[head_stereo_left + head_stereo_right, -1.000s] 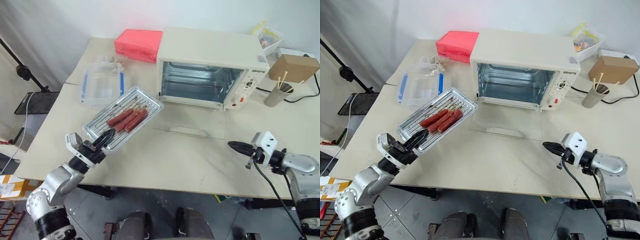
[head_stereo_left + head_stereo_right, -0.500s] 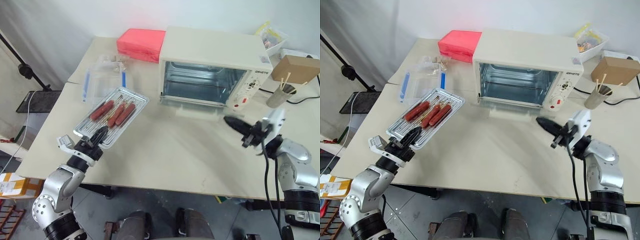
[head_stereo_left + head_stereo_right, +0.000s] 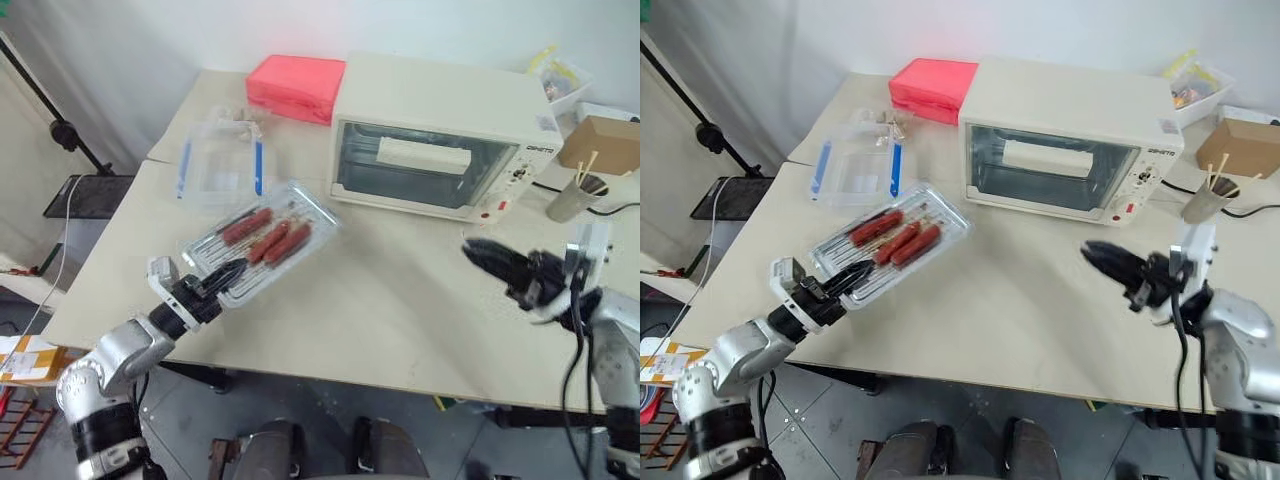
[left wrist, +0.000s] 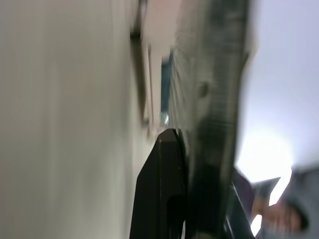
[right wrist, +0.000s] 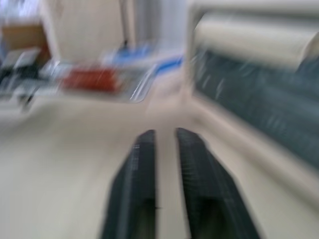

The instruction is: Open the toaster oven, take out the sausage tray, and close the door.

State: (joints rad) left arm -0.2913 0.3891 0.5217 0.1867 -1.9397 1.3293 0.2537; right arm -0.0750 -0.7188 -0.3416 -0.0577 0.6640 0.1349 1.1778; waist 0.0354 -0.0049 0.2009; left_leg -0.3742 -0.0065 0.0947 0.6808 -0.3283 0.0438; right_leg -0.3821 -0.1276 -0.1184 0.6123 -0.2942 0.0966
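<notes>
L gripper point(image 3: 845, 278) is clamped on the near end of the sausage tray point(image 3: 895, 242), held over the table's point(image 3: 1000, 320) left part, clear of the toaster oven point(image 3: 1065, 140), whose door point(image 3: 1052, 172) is up, w/ R gripper point(image 3: 1110, 262) nearby, fingers slightly apart, empty.

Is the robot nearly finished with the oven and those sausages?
Nearly. The oven door looks shut, and the tray with its three sausages is out of the oven. The left gripper holds that tray by its near edge above the table. The right gripper hangs free in front of the oven, holding nothing. Setting the tray down may be all that remains.
</notes>
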